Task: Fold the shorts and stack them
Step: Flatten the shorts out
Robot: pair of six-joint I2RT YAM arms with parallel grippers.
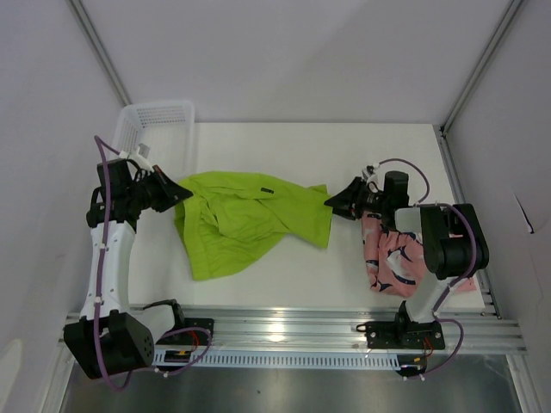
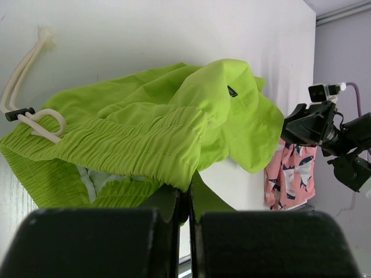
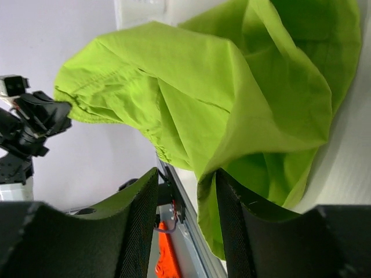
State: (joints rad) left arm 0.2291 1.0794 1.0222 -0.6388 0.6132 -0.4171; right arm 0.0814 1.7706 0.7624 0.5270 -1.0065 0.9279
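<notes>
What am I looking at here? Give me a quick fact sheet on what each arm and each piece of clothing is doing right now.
left end effector: shut, pinching the left edge of the green shorts
right end effector: fingers apart at the right corner of the green shorts, cloth between them
green shorts: stretched between the two arms, rumpled, not folded
pink shorts: crumpled on the table by the right arm, partly hidden by it, apart from the green pair
basket: far left corner
stacking: not yet done
</notes>
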